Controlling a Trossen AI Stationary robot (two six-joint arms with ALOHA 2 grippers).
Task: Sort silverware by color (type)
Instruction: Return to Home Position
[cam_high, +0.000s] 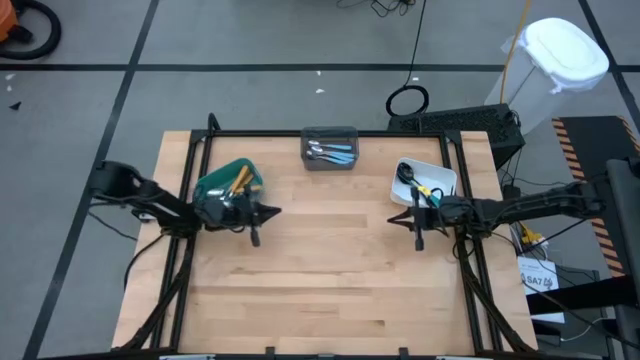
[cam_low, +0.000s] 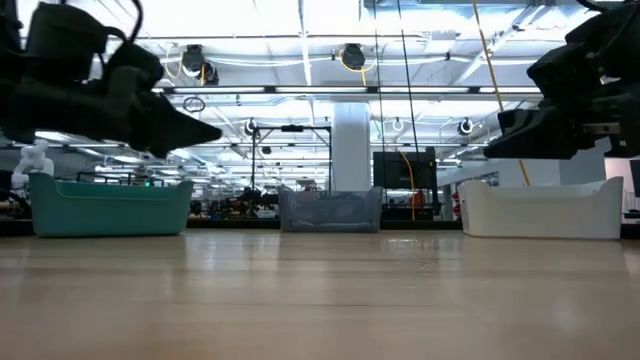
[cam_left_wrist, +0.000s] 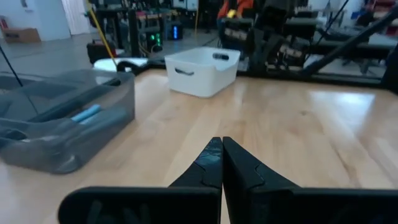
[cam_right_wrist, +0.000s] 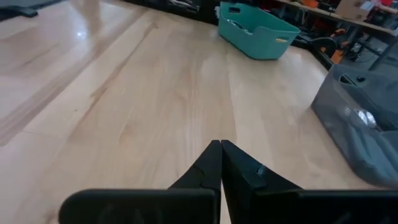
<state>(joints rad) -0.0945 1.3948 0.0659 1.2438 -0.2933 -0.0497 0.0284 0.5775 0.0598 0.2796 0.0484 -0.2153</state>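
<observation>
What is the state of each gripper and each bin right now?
Left gripper, shut and empty, above the table.
Right gripper, shut and empty, above the table.
Teal bin, upright, holds orange-handled silverware.
Grey bin, upright, holds blue-handled silverware.
White bin, upright, holds dark-headed silverware.

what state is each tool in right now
left tool: closed, empty, beside the teal bin.
right tool: closed, empty, beside the white bin.

Grey floor (cam_high: 250, 40) with dark lines; bright ceiling lights (cam_low: 300, 25).
</observation>
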